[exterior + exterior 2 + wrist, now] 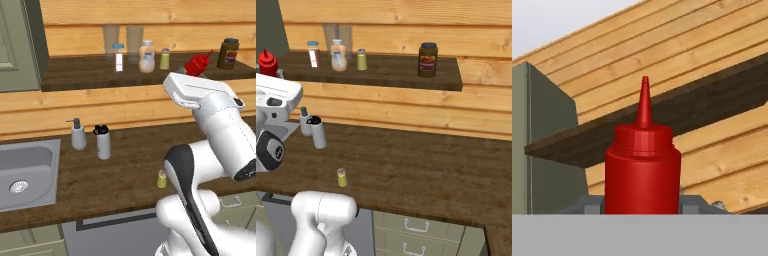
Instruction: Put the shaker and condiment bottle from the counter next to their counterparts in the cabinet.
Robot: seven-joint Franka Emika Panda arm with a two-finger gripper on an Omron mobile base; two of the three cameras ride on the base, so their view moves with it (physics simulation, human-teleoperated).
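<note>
A white soap dispenser [78, 135] with a grey pump stands near the sink [26, 172], close to the plank wall [125, 107]. Just beside it, a little nearer the front, stands a white bottle [103, 143] with a black lid; the two are close, but whether they touch cannot be told. From the right base view the same pair [312, 130] overlaps. On the shelf, two tall clear glasses [123, 41] stand side by side against the planks. A brown jar [427, 59] with a dark lid and an orange label stands upright, well apart from them toward the shelf's end. Pale drawers [416, 235] with metal handles sit below.
</note>
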